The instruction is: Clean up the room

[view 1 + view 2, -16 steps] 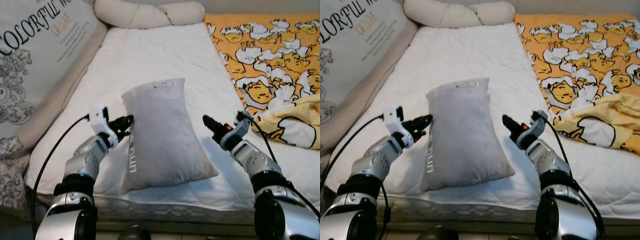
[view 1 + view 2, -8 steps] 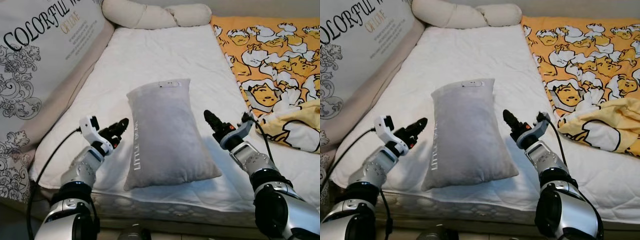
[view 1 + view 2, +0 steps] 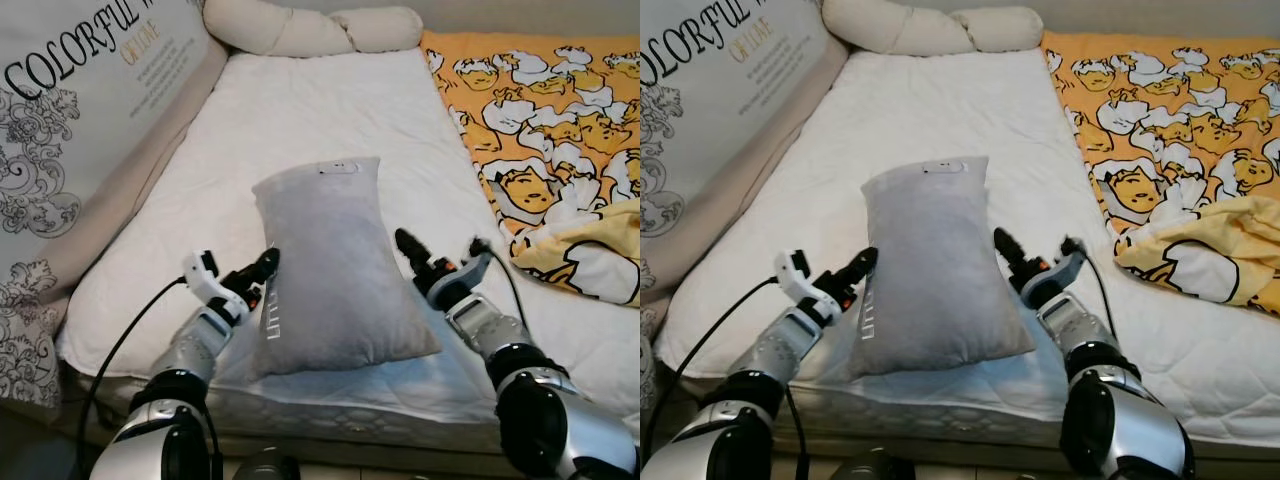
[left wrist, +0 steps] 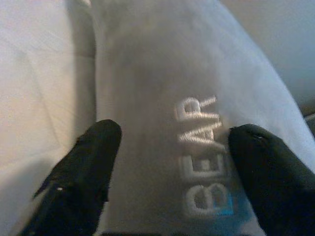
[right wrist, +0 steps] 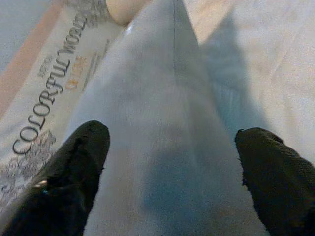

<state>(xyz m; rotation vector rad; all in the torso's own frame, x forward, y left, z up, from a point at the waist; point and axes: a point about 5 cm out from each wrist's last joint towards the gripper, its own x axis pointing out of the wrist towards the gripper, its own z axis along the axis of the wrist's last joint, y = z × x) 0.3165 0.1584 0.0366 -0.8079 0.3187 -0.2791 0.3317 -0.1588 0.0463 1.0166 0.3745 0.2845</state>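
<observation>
Left eye view: our left tool (image 3: pixel 262 270) at 9 o'clock and right tool (image 3: pixel 408 250) at 3 o'clock flank the grey pillow (image 3: pixel 330 265) on the bed (image 3: pixel 330 110), both spread wide, gripping nothing.

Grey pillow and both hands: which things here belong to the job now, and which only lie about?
Job:
grey pillow
left hand, open at its edge
right hand, open at its other edge

Lying about:
yellow blanket
cream bolster
printed cushion

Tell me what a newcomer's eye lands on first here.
A grey pillow lies near the white mattress's front edge, the left end effector and right end effector open at its two sides. To the right lies an orange cartoon-print blanket.
</observation>
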